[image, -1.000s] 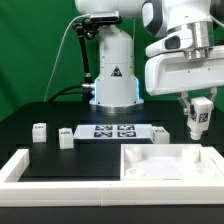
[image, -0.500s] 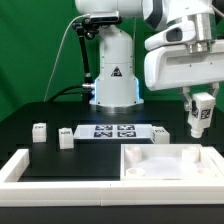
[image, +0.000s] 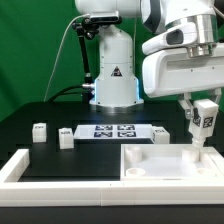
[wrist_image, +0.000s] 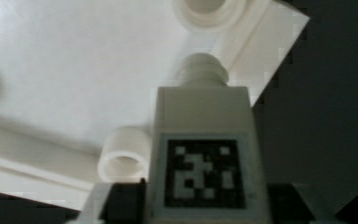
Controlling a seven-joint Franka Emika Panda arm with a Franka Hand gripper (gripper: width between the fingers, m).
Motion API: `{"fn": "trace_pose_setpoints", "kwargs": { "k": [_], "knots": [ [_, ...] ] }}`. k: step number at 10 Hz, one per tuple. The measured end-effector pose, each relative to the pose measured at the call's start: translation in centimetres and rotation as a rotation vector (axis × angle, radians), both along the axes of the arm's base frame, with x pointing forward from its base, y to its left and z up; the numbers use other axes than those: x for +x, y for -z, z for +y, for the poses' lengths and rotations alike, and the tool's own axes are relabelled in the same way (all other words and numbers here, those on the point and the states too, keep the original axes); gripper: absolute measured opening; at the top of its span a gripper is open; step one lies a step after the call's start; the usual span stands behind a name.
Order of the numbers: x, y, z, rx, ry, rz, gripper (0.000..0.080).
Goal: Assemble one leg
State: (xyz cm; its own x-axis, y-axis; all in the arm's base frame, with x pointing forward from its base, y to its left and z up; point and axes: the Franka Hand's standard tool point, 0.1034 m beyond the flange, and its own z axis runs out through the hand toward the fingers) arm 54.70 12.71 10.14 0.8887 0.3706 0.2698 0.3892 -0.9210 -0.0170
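Two-finger gripper (image: pixel 203 110) is clenched on the small white plastic rectangular leg (image: pixel 204 124). The leg is held upright with its tag facing outward, over the far corner of the large white square tray-like part (image: pixel 140 165) at the exterior view's right. Contact with the tray cannot be determined. The wrist view shows the leg (wrist_image: pixel 202 130) above white tray surface. Further similar posts (image: pixel 66 136) stand by the marker board (image: pixel 113 130).

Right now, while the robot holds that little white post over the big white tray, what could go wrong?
The leg hangs in the gripper above the tray. Its tip might miss the round hole in the tray's corner and bump the rim instead. Held only near its top, the leg might also tilt or slip when it is pushed down.
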Motion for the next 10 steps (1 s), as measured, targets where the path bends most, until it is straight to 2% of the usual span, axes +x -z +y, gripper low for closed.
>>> {"fn": "trace_pose_setpoints", "kwargs": {
  "k": [1,2,4,6,10],
  "knots": [
    [0.0,0.0,0.0,0.0,0.0,-0.001,0.0291],
    [0.8,-0.2,-0.2,-0.004,-0.021,-0.008,0.0291],
    [4.4,0.0,-0.2,0.001,-0.044,-0.031,0.0291],
    [6.6,0.7,-0.5,0.005,-0.05,-0.04,0.0291],
    [7.0,0.8,-0.7,0.008,-0.047,-0.071,0.0291]
  ]
}}
